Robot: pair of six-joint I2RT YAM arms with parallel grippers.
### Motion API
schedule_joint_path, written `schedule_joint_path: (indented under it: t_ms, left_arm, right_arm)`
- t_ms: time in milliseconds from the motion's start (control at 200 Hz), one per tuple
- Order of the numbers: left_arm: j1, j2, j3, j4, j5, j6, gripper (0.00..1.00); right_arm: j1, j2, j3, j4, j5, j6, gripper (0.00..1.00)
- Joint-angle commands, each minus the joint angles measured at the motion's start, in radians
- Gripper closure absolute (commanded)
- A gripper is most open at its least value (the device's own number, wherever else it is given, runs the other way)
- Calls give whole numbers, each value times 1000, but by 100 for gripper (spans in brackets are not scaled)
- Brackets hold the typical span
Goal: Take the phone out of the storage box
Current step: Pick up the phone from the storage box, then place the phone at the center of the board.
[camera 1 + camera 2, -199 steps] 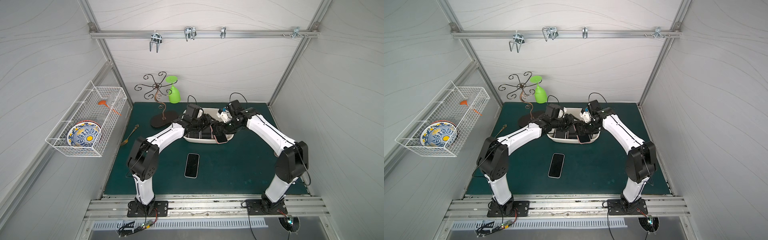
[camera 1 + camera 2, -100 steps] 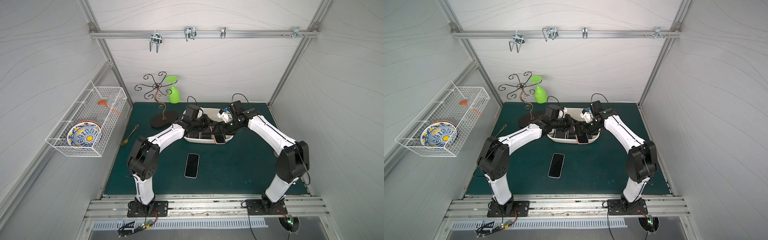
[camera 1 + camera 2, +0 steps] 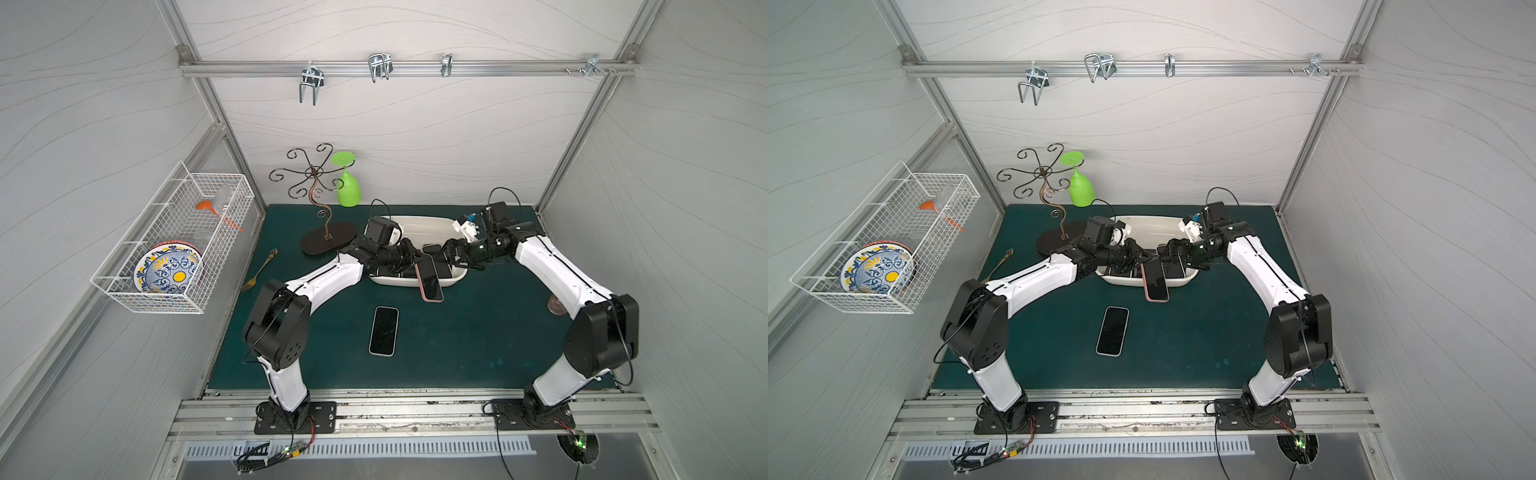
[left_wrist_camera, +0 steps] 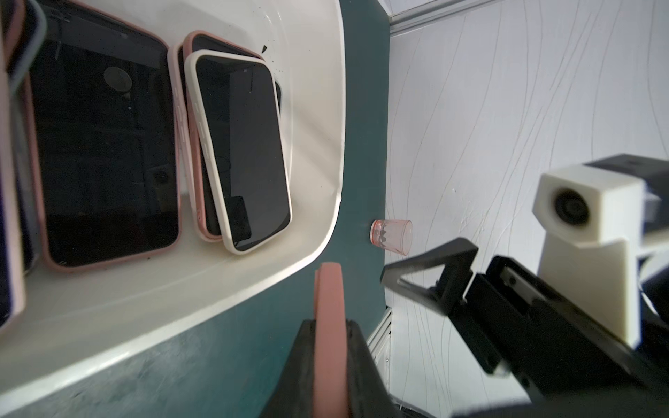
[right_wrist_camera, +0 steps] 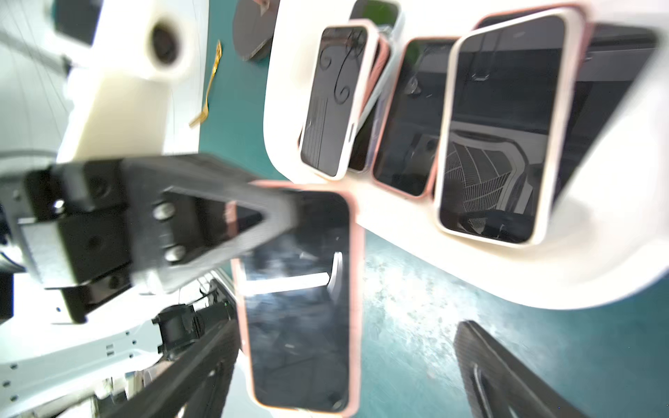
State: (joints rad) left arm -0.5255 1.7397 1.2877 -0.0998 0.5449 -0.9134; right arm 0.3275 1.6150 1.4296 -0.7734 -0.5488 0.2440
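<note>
Phone (image 3: 430,282), pink-cased, juts out over the near rim of the cream storage box (image 3: 419,222), its top end clenched in the left jaws. The right jaws stand spread wide just beside it, grasping nothing. A second phone (image 3: 384,331) lies flat on the green surface (image 3: 478,332).

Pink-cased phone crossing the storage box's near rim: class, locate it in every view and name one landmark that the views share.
In a top view: pink-cased phone, centre, across the near rim of the storage box.
In a top view: same spot.
Left wrist: pink edge only, bottom centre.
Right wrist: lower centre, screen visible.
Landmark: the cream storage box.
</note>
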Motion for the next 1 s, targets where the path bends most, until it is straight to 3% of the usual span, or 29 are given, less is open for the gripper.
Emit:
schedule_joint_path:
  t_ms: [0, 115, 280, 690, 996]
  left_arm:
    - [6, -109, -40, -31, 60, 113, 100]
    - [-17, -174, -183, -41, 55, 166, 100]
    - [-47, -172, -367, 90, 21, 138, 100]
    - [-128, 82, -337, 249, -24, 137, 100]
    - [-116, 101, -374, 243, -84, 168, 97]
  right_arm:
    - [-34, -58, -33, -3, -15, 3, 1]
    - [-51, -96, -70, -11, -3, -8, 1]
    - [-49, -127, -117, 10, -14, 6, 1]
    - [-42, -110, -136, 6, 5, -13, 1]
    - [-41, -100, -156, 8, 21, -34, 1]
